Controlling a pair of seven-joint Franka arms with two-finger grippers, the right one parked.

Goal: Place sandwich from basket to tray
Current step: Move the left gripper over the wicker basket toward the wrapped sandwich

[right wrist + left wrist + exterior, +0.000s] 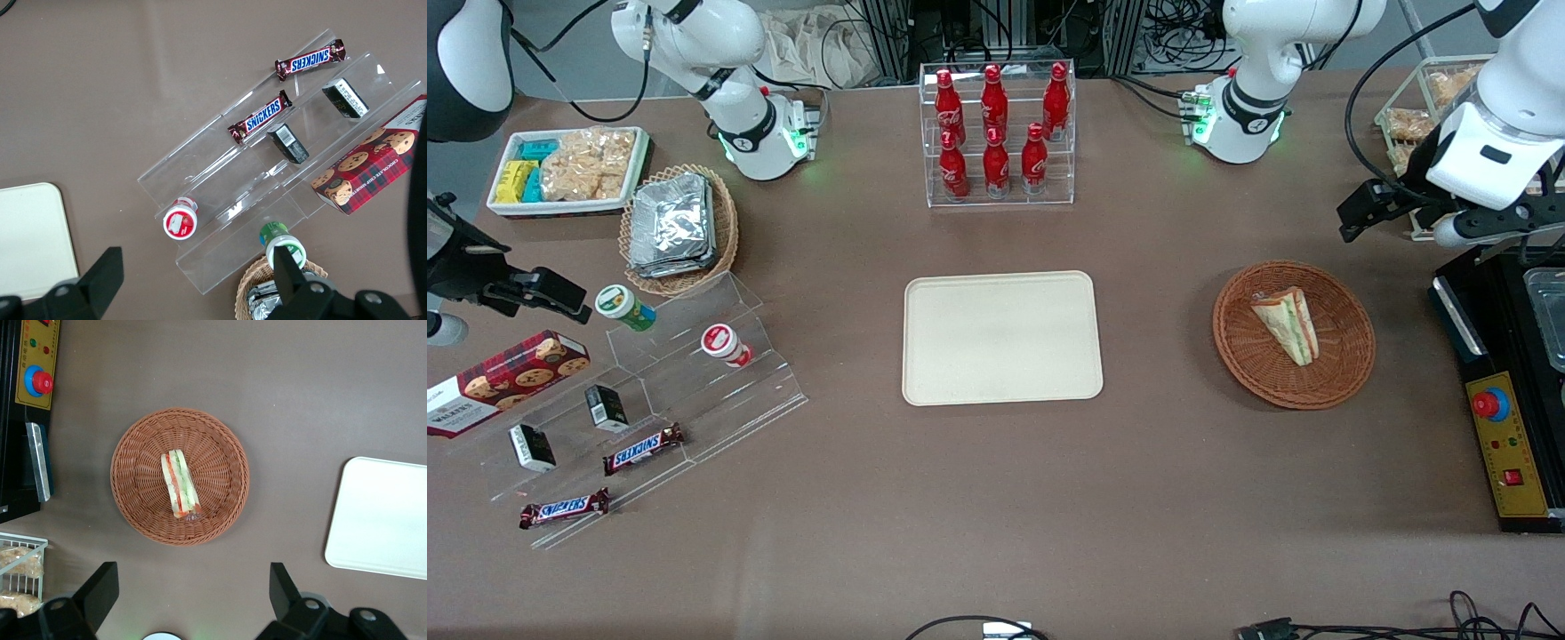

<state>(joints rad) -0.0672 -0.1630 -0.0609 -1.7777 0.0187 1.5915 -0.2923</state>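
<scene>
With the gripper (190,603) hanging wide open and empty well above the basket (1352,356), a careless descent could pinch the slick-wrapped sandwich (1288,324) off-centre and drop it short of the tray (1001,338).

We see the sandwich (1287,324) lying in the basket (1347,364), which sits toward the working arm's end of the table, well apart from the tray (1001,337) at the middle. Our gripper (193,597) hangs above the table beside the basket, fingers spread wide, touching nothing.
</scene>
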